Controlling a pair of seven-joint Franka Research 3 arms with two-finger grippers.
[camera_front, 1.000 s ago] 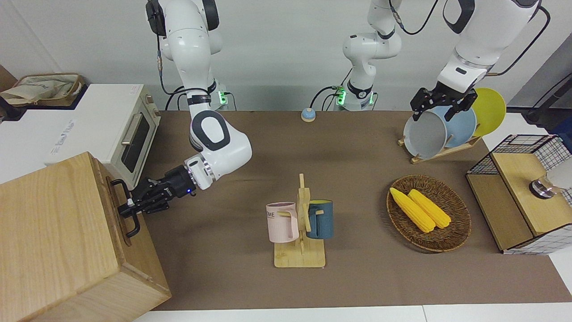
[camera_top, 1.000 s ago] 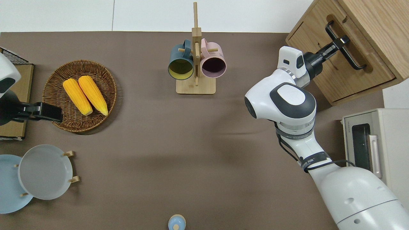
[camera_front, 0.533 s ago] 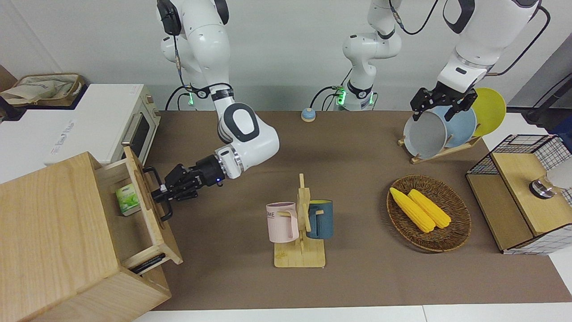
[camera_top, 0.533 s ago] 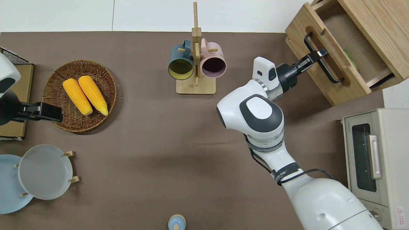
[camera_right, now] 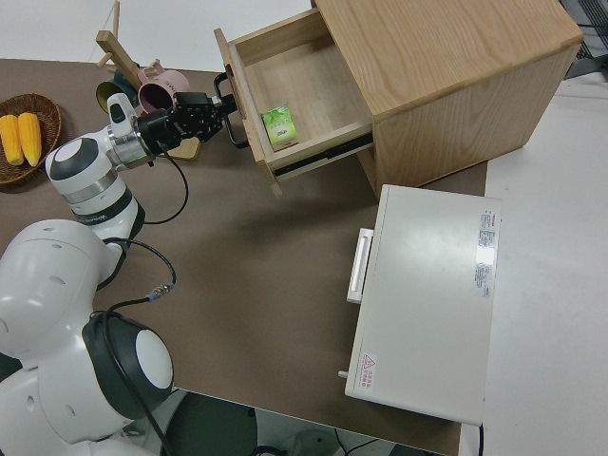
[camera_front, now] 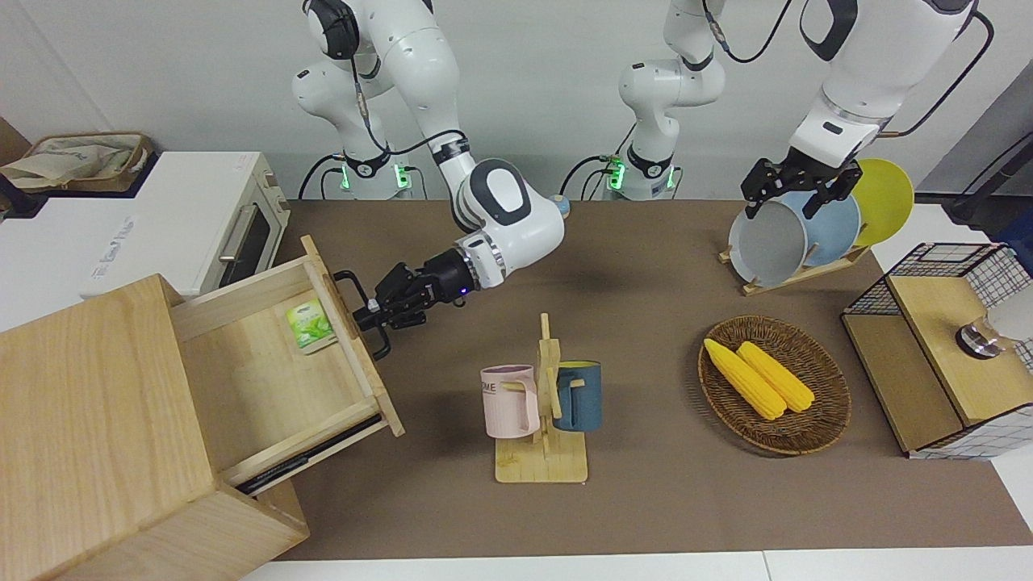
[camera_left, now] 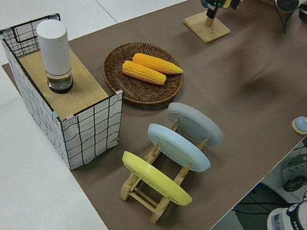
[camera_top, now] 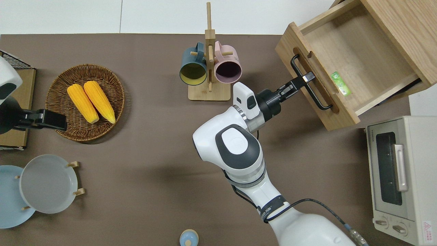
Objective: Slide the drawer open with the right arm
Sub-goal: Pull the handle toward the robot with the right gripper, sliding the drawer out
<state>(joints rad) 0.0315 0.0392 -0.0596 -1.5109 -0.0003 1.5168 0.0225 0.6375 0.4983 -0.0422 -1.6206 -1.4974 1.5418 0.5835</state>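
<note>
Clamped on the middle of the black loop handle (camera_top: pixel 310 82), the right claw (camera_top: pixel 305 78) grips the bar from the table side, its fingers (camera_front: pixel 370 307) pinching the bar crosswise so that a pull along the arm's line draws the drawer (camera_top: pixel 344 61) straight out of its cabinet (camera_front: pixel 89 420). That hold looks sensible: a grip at the bar's centre should keep the drawer from skewing on its runners. The drawer sits at the right arm's end of the table (camera_top: pixel 153 153), well out of the cabinet, with most of its floor bare and a small green packet (camera_top: pixel 340 83) lying just inside the front panel. Its front panel, the long axis, runs diagonally to the table edge, and the drawer faces toward the middle of the table, past the mug stand (camera_top: pixel 209 61) on the robots' side. A white toaster oven (camera_top: pixel 399 171) stands nearer to the robots than the cabinet. I judge the opening nearly complete. The left arm is parked, its left claw (camera_front: pixel 795 194) showing spread fingers.
</note>
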